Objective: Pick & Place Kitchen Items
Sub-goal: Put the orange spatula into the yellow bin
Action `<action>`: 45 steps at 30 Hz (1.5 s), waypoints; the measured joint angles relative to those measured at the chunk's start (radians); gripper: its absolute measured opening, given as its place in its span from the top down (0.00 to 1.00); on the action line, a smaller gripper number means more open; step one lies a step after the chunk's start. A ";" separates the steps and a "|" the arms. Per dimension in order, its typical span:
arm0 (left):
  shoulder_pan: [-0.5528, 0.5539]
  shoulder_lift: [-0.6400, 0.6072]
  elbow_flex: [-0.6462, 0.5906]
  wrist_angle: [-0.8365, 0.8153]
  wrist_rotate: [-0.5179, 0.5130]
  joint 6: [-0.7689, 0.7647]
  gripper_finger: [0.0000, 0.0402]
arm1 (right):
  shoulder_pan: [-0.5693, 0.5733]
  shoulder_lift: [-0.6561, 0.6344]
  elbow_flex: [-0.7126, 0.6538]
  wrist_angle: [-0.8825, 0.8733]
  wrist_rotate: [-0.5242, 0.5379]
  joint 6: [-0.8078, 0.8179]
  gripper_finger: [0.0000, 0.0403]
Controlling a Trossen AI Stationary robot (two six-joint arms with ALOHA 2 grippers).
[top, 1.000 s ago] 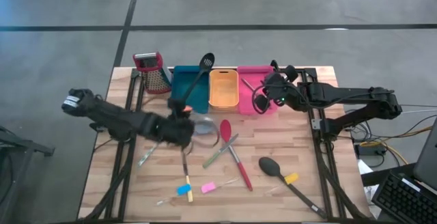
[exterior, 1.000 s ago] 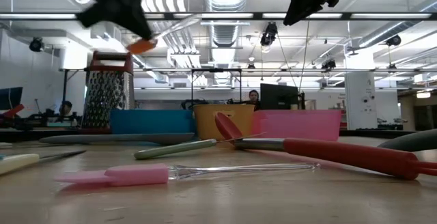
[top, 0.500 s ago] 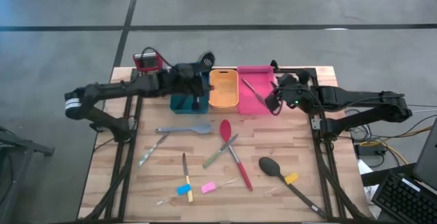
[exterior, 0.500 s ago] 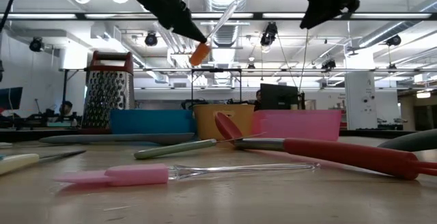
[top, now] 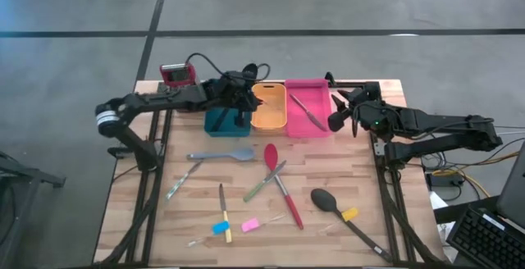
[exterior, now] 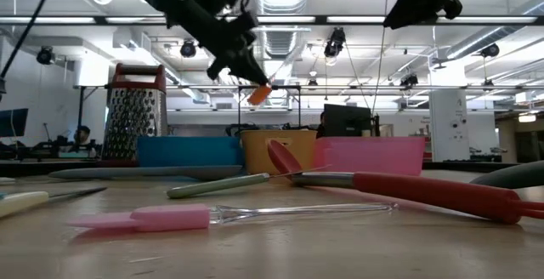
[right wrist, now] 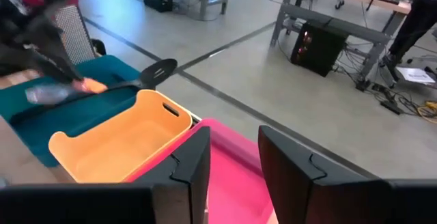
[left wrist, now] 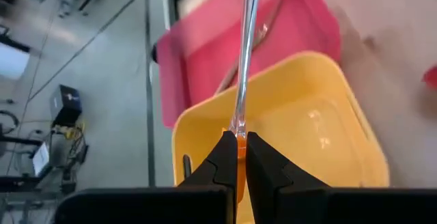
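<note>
My left gripper [top: 248, 98] hangs over the left edge of the orange bin [top: 269, 120], shut on a slim tool with a clear shaft [left wrist: 246, 53] and an orange end [exterior: 259, 94]. My right gripper [top: 335, 120] stands open with nothing between its fingers, just right of the pink bin [top: 307, 88]. In that bin lies a metal tool [top: 310, 111]. A black slotted spatula [right wrist: 153, 70] leans in the teal bin [top: 218, 121]. On the table lie a grey-blue spoon [top: 221, 154], a red spoon [top: 279, 183] and a black spoon [top: 336, 207]. My left gripper pinches the tool's orange end [left wrist: 238, 147] between its two fingertips [left wrist: 222, 152]. The clear shaft runs straight on past the fingers, in line with them, toward the pink bin. The tool is lifted clear, above the orange bin.
A metal box grater [top: 176, 75] stands at the far left, beside the teal bin. Around the middle of the table lie a green-handled tool [top: 264, 181] and a metal tool [top: 184, 179], and near the front edge small blue [top: 220, 228], pink [top: 250, 225] and yellow [top: 350, 214] pieces.
My left gripper has carried the clear tool from the middle of the table toward the far edge, over the teal bin, then right to the orange bin, turning as it went. My right gripper has drawn back from over the pink bin toward the table's right edge.
</note>
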 joint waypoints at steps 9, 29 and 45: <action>0.000 0.161 0.094 -0.012 -0.128 0.321 0.97 | 0.000 -0.004 0.000 0.003 -0.002 -0.034 0.80; 0.007 0.354 0.276 -0.249 -0.249 0.518 0.97 | 0.001 -0.005 0.000 0.010 -0.002 -0.061 0.80; 0.007 0.463 0.283 -0.254 -0.225 0.512 0.97 | 0.001 -0.005 0.000 0.015 -0.001 -0.061 0.69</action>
